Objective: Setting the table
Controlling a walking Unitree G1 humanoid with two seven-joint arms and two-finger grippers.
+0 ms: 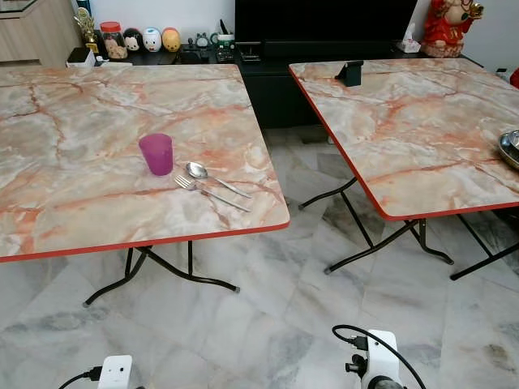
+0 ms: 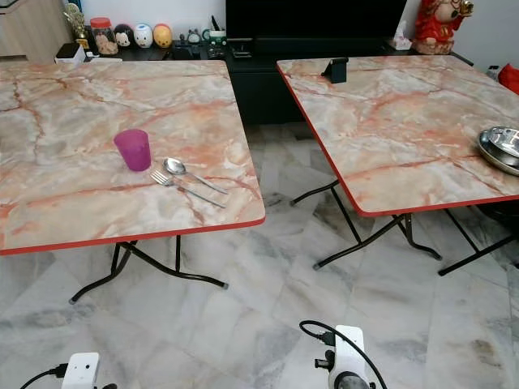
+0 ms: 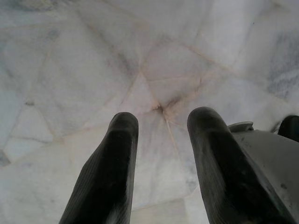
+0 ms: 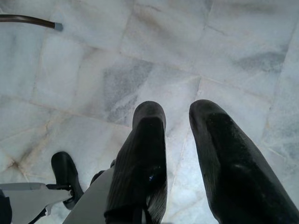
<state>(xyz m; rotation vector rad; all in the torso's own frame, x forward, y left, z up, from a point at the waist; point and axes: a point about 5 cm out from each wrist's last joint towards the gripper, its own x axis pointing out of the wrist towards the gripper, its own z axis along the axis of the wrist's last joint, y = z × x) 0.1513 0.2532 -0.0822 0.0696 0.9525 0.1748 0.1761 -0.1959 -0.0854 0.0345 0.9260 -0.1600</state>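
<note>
Nearest to you, both arms hung idle over the marble floor [image 1: 268,324]. The left gripper [image 3: 161,154] pointed down at the tiles with its two fingers parted by a clear gap and nothing between them. The right gripper [image 4: 180,149] hung the same way, fingers apart and empty.

Beyond them stood the left table [image 1: 49,219]. Near its front right corner lay the fork [image 1: 207,192] and, just beside it on the far side, the spoon [image 1: 212,178], both angled toward that corner. The purple cup [image 1: 156,154] stood upright close to them, a little farther from the front edge and toward the table's middle.

Across the gap, the right table [image 2: 389,130] carried stacked metal plates [image 2: 501,148] at its right edge, and a small black stand [image 2: 335,70] near its far left corner. Farther still, figurines and a jar lined the dark cabinet [image 1: 276,89] by the wall.

You looked to be between pieces: cup and cutlery were placed, but no plate sat with them. My guess is the next move called for turning to the right table, walking close enough to reach its right edge, and taking one plate off the stack without dragging the others.
</note>
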